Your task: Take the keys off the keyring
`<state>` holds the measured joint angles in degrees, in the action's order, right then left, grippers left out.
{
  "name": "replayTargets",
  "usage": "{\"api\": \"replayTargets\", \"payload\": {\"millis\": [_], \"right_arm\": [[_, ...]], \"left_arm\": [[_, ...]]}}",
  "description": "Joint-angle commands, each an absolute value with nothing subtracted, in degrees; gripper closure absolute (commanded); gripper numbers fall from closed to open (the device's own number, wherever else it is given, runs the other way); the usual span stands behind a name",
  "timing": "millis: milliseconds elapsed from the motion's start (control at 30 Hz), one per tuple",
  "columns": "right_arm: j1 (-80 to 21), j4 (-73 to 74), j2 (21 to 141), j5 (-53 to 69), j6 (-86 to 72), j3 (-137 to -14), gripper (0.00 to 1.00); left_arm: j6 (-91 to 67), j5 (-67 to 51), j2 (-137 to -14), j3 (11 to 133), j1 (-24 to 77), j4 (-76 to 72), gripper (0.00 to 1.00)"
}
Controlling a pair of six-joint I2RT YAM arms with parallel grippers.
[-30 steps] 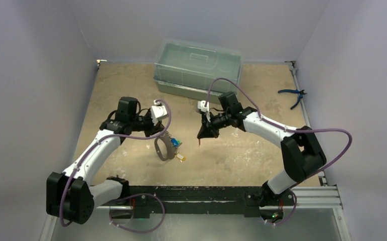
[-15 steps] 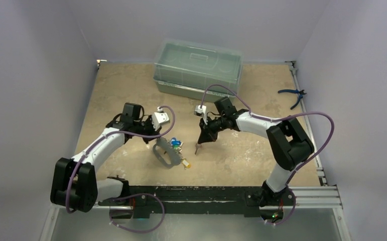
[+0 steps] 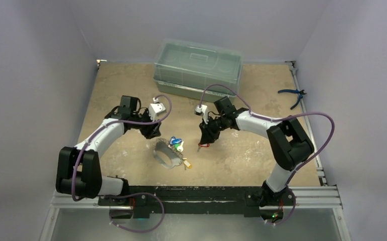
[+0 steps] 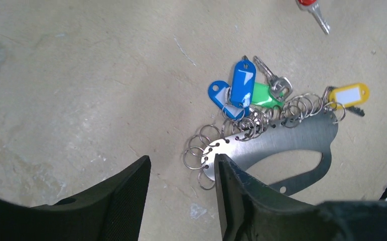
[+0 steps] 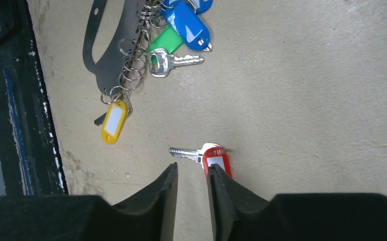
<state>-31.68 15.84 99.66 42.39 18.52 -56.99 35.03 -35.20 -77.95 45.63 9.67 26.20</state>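
Grey and flat, the keyring is lying on the surface nearest us, with yellow, green and blue keys fanning from its rings. We are seeing the left gripper hovering beside it, jaws spread and empty. Beyond, the right gripper is holding its jaws slightly parted beside a separate red key. A clear box is sitting farthest back.

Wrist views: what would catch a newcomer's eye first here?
The bright bunch of tagged keys, blue, green and yellow, fans out on small rings along a grey metal keyring that lies flat on the table. Next comes a lone red key, lying apart from the bunch right at the tips of the open right fingers.
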Motion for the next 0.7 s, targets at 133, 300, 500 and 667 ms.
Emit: {"api": "replayTargets", "payload": {"millis": [133,300,500,667], "right_arm": [[-29.0,19.0,87.1,38.3,15.9,-59.0,0.36],[-21.8,17.7,77.8,37.3,10.7,-59.5,0.01],[-10.1,16.9,65.9,33.5,3.9,-55.9,0.01],[-3.0,18.2,62.8,28.6,2.7,-51.4,0.01]], "left_arm": [[28.2,-39.0,-78.3,59.4,4.1,34.2,0.13],[21.3,-33.8,-79.5,67.2,0.2,39.0,0.10],[16.3,-25.3,-78.0,68.4,-7.1,39.0,0.02],[11.4,-19.2,-74.8,62.9,-7.3,33.9,0.02]]}}
